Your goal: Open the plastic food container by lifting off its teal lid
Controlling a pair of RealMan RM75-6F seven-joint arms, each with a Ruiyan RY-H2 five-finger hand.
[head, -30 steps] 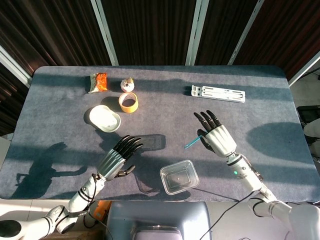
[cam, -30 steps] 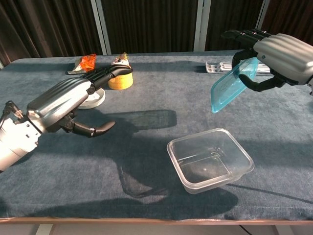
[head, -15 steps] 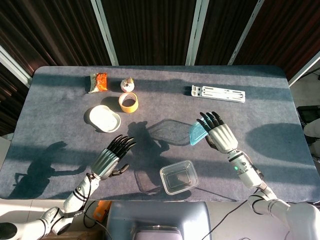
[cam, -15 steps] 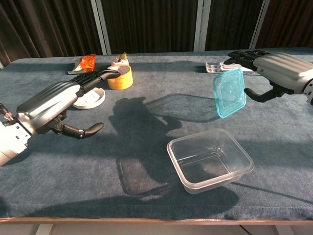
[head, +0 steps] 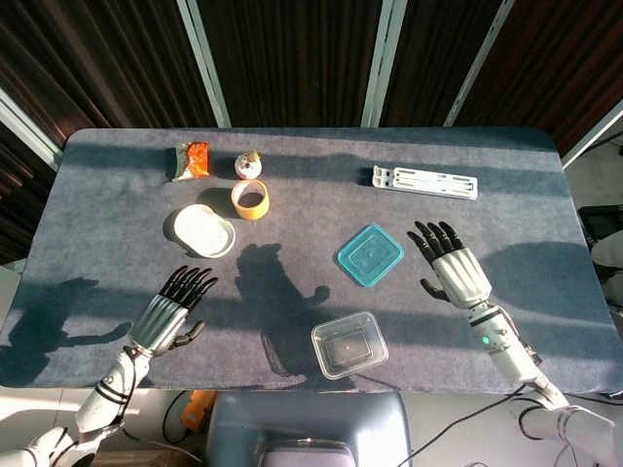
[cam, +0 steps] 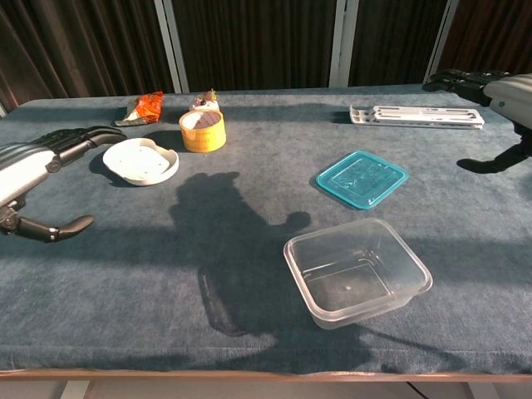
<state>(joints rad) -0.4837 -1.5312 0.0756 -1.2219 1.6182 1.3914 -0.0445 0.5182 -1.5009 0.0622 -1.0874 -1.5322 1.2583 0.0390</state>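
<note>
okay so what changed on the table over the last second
The right hand let go of the teal lid, which now lies flat on the table beyond the open container; that hand drew back to the right, empty. The left hand pulled back toward the left near edge, fingers apart. Container, white dish, tape roll and white rack stayed put.

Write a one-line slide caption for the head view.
Teal lid lies flat on the table beside the open clear container, both robot hands, left and right, open and empty.
</note>
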